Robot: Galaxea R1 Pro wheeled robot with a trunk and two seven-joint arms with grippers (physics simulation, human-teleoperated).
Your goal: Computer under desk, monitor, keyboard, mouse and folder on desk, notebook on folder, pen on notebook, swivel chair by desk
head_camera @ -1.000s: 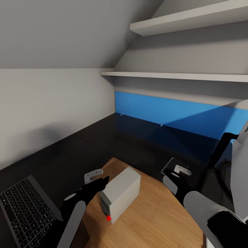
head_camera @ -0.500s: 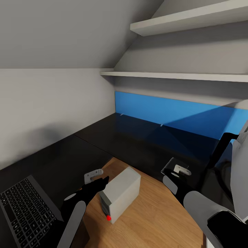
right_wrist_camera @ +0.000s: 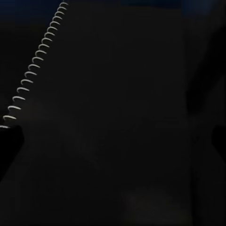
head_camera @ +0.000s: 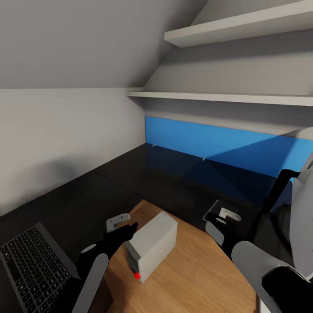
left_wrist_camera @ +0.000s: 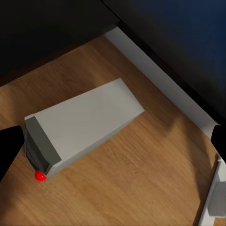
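**Essentially static: small camera shift only**

Overall, the head view differs from the earlier frames by a slight shift of the whole picture, seen at the wall line and the keyboard; this is camera motion. The arms and objects keep their places.

Head view. The desk (head_camera: 143, 174) presents its glossy black top with the blue back panel (head_camera: 226, 145) beneath two wall shelves (head_camera: 226, 96). The keyboard (head_camera: 30, 265) lies on the desk top at the lower left. The computer (head_camera: 153, 248) stands upright on the wood floor (head_camera: 204, 269), in front of the desk edge, front panel and red light toward the camera. The left gripper (head_camera: 121, 224) hangs just beside the computer's rear upper corner; the right gripper (head_camera: 226, 216) sits over the desk edge, apart from the computer. The monitor (head_camera: 302, 226) shows at the right edge, grey back and black stand.

Left wrist view. The computer (left_wrist_camera: 80, 127) lies below, between two dark fingertips (left_wrist_camera: 9, 148) at opposite picture edges: jaws spread wide, holding nothing. A white desk leg (left_wrist_camera: 160, 80) runs beside it.

Right wrist view. Nearly black; a white spiral binding (right_wrist_camera: 33, 63) crosses one corner, perhaps the notebook's. Dark fingertip shapes sit at opposite edges; the right gripper's opening cannot be told with certainty.
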